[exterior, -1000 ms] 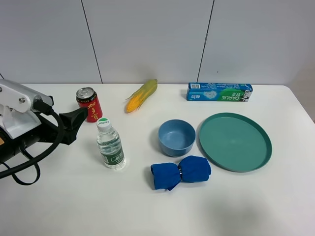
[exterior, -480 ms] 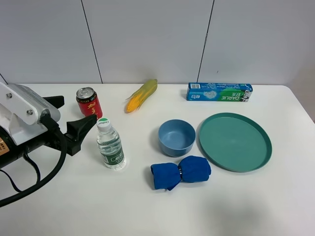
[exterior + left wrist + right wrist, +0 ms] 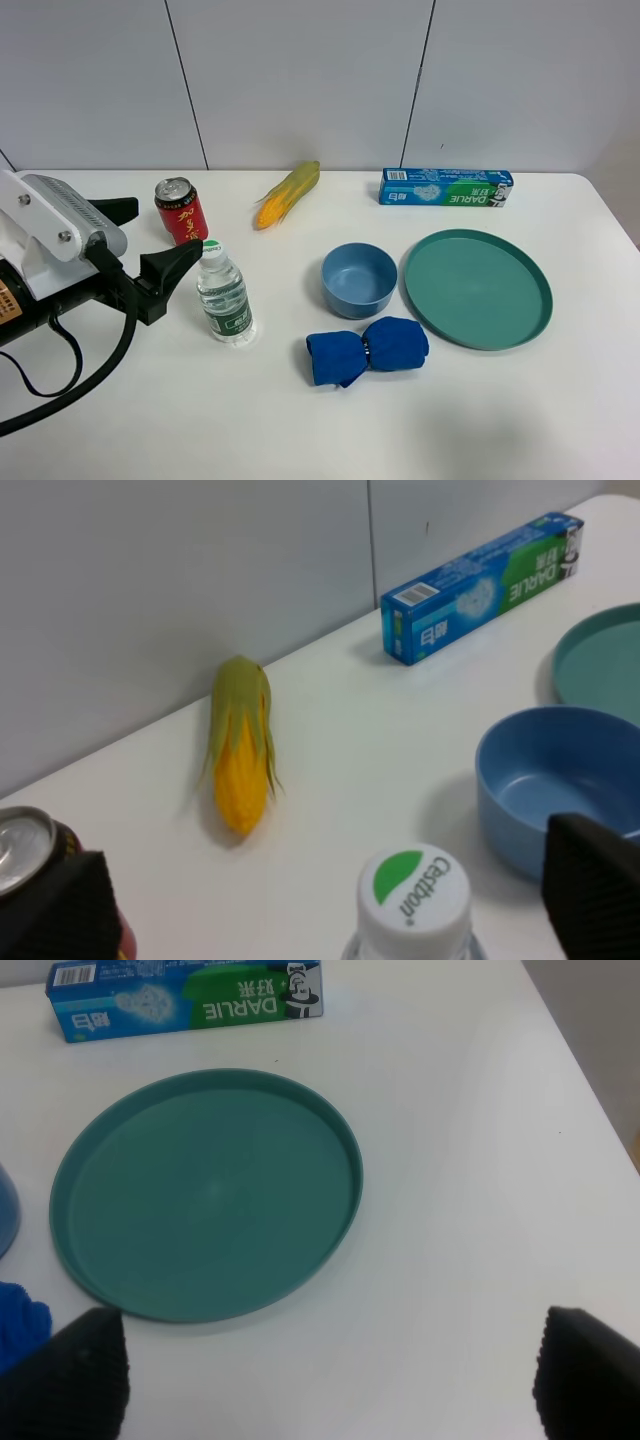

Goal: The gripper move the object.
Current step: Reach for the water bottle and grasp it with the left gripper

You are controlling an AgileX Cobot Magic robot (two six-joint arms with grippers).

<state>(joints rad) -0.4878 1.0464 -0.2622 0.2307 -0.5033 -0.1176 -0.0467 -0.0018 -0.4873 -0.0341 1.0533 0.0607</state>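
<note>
I have my left gripper (image 3: pixel 150 240) spread wide beside the water bottle (image 3: pixel 225 300).
It holds nothing. The bottle stands upright just right of the near fingertip, nearer than the red can (image 3: pixel 181 210) and left of the blue bowl (image 3: pixel 359 280). My right gripper (image 3: pixel 325 1375) gapes empty too.

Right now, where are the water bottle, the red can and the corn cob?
water bottle (image 3: pixel 222 292), exterior high view, clear body above the label
red can (image 3: pixel 183 215), exterior high view, red side wall
corn cob (image 3: pixel 284 196), exterior high view, middle of the cob
</note>
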